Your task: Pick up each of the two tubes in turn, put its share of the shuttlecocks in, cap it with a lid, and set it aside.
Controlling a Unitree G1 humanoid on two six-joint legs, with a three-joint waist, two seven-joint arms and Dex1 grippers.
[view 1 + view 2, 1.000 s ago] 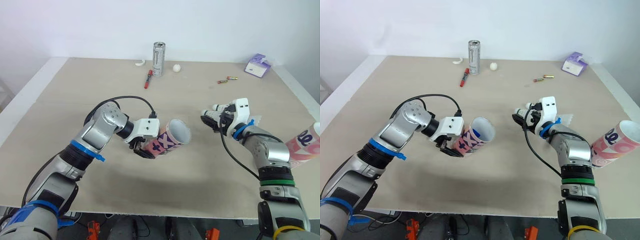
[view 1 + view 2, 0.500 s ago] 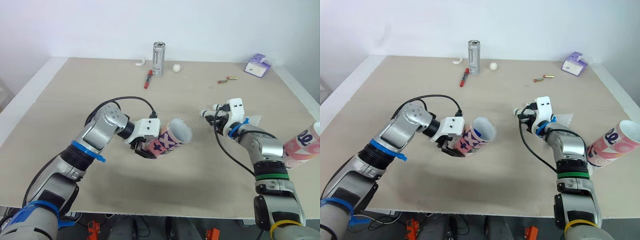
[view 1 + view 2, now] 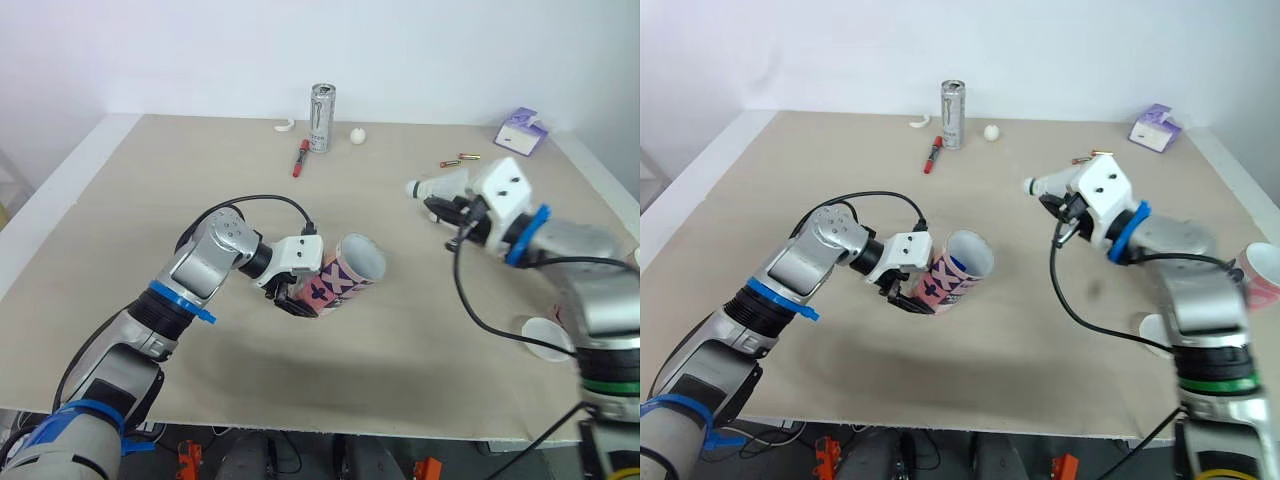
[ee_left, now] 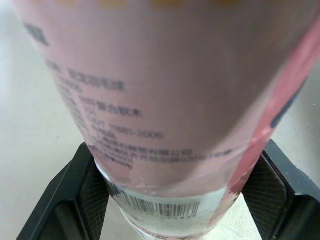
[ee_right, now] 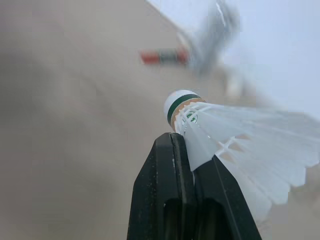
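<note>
Tube (image 3: 340,283) in pink print, held off the counter (image 3: 120,230) by the left tool (image 3: 297,296), whose two black fingers (image 4: 75,197) pinch its closed lower end from either side. Its long axis is tilted, with the open mouth raised and facing the robot's right and slightly away. The inside of the mouth looks white with a dark blue patch, and whether anything lies in it cannot be told.

A second tube (image 3: 1262,272) sits at the counter's right edge, partly cut off, with its mouth open. A round white lid (image 3: 545,335) lies on the counter just beside the right arm, partly hidden by it.

The right tool (image 3: 447,207) has its fingers (image 5: 172,170) pressed together on the feather skirt of a shuttlecock (image 3: 430,187), just behind the cork. The shuttlecock is held in the air roughly level, cork toward the robot's left and feathers back toward the tool. It is to the right of the held tube's mouth and farther from the robot, well apart from it.

At the far side of the counter stand a can (image 3: 321,117), a red marker (image 3: 299,157), a small white ball (image 3: 357,134), two batteries (image 3: 458,159) and a purple box (image 3: 524,131).
</note>
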